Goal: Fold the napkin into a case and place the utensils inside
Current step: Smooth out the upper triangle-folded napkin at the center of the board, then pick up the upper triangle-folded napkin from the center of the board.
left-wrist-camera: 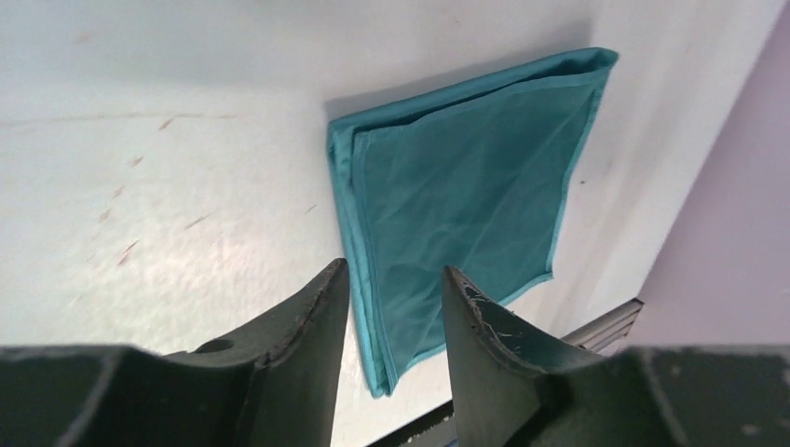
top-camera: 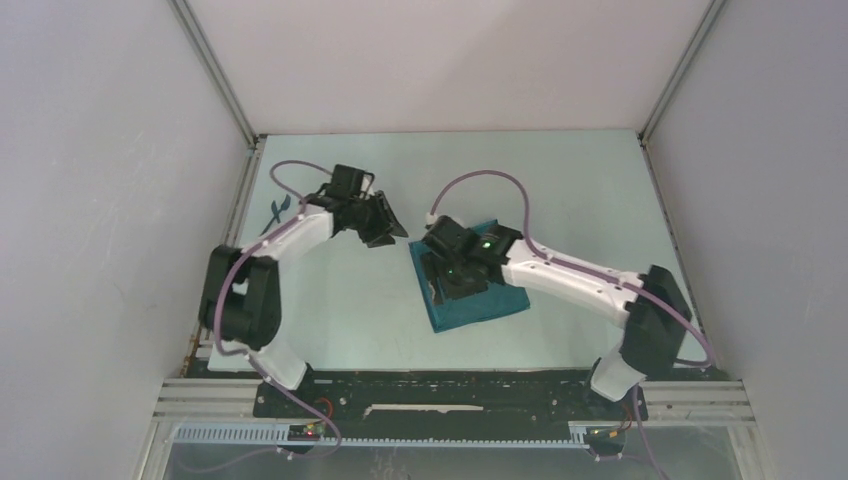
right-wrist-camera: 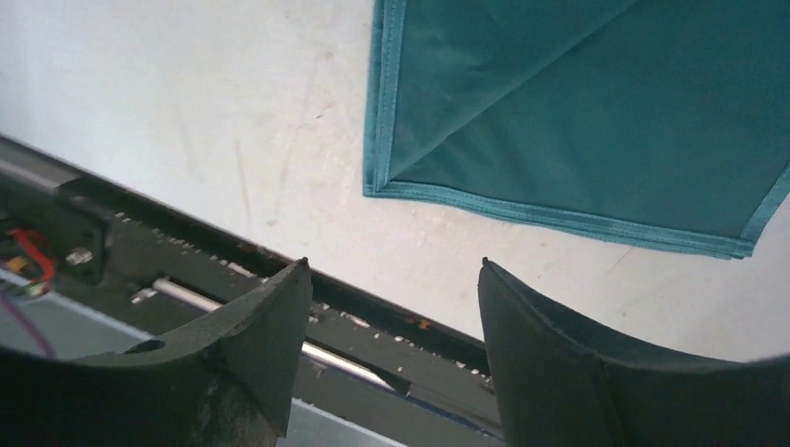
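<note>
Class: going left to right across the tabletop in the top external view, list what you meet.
small dark crossed items → left end effector → folded teal napkin → right arm's elbow

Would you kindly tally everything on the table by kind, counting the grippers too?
Teal napkin: 1
Grippers, the left gripper and the right gripper: 2
Small dark utensils near the left wall: 2
Total: 5
</note>
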Action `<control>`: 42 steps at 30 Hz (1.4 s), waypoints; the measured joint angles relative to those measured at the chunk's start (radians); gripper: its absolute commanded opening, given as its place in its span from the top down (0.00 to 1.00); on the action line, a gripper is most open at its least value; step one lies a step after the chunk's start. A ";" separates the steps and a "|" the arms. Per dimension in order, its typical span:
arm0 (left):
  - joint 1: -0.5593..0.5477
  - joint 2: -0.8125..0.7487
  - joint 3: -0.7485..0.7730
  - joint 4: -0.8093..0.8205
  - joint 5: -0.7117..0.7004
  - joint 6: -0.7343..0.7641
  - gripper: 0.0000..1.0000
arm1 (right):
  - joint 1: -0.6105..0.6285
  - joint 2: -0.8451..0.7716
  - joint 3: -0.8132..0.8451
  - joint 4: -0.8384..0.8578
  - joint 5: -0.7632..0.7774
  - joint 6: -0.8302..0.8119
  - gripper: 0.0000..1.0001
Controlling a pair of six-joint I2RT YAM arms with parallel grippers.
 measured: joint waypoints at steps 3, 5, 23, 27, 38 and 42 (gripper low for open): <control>0.073 -0.130 -0.081 0.006 0.037 0.008 0.49 | 0.032 0.122 0.085 -0.076 0.038 -0.018 0.54; 0.122 -0.216 -0.142 0.006 0.051 0.013 0.49 | 0.047 0.220 0.165 -0.117 0.053 -0.026 0.59; 0.268 -0.413 -0.356 -0.014 0.146 0.097 0.48 | 0.080 0.586 0.455 -0.268 0.029 -0.031 0.49; 0.291 -0.413 -0.356 -0.008 0.172 0.106 0.48 | 0.079 0.607 0.459 -0.281 0.025 -0.028 0.48; 0.314 -0.412 -0.367 0.013 0.220 0.114 0.48 | 0.077 0.627 0.458 -0.290 0.019 -0.019 0.47; 0.314 -0.410 -0.369 0.014 0.226 0.114 0.48 | 0.076 0.627 0.444 -0.280 0.015 -0.017 0.48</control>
